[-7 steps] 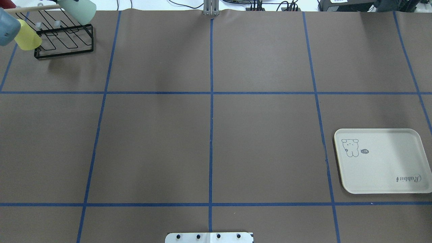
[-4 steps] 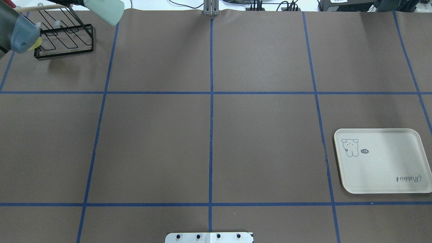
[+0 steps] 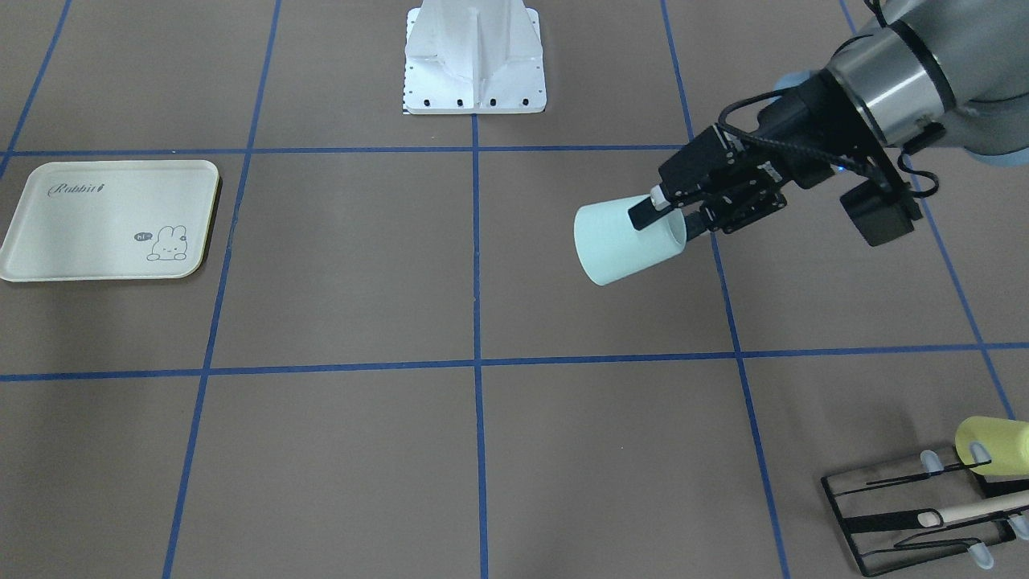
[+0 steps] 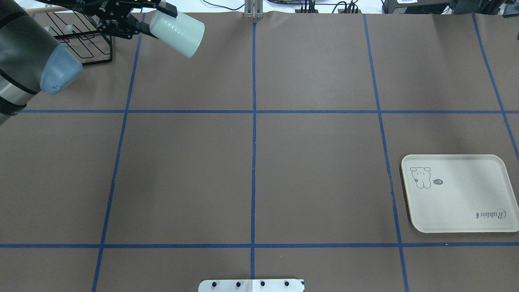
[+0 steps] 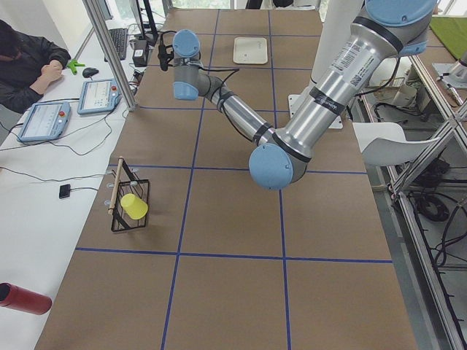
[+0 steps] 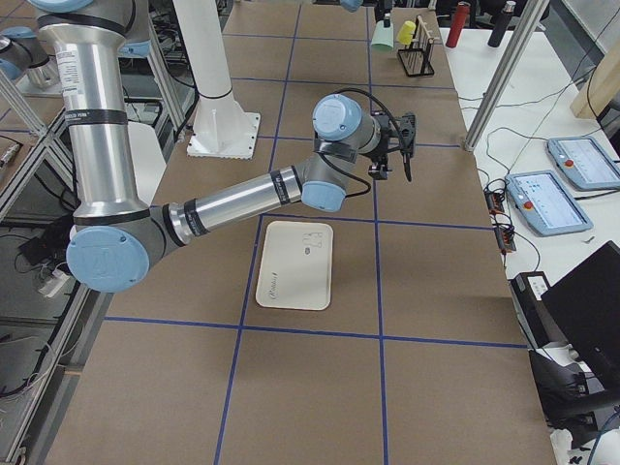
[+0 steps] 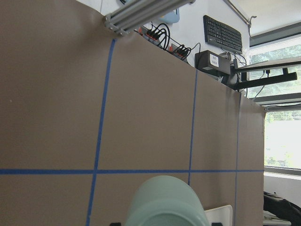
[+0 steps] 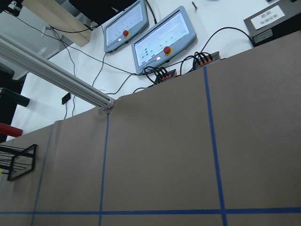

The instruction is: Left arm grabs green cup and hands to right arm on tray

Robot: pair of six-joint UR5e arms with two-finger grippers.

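My left gripper (image 3: 664,219) is shut across the base end of the pale mint green cup (image 3: 623,241) and holds it on its side above the table, mouth pointing toward the table's middle. In the overhead view the green cup (image 4: 177,34) hangs at the far left, just right of the rack, with the left gripper (image 4: 155,22) behind it. Its base fills the bottom of the left wrist view (image 7: 167,203). The cream tray (image 4: 460,192) lies bare at the near right. The right gripper (image 6: 403,140) shows only in the exterior right view, above the table beyond the tray (image 6: 295,263); it is open.
The black wire rack (image 3: 924,515) stands at the far left corner with a pale yellow cup (image 3: 993,446) on it. The left arm's wrist (image 4: 58,73) hangs over the far left of the table. The robot's white base (image 3: 474,56) stands at the near edge.
My left arm has carried the green cup rightward, away from the rack and further over the table. The arm's wrist now covers the yellow cup in the overhead view.
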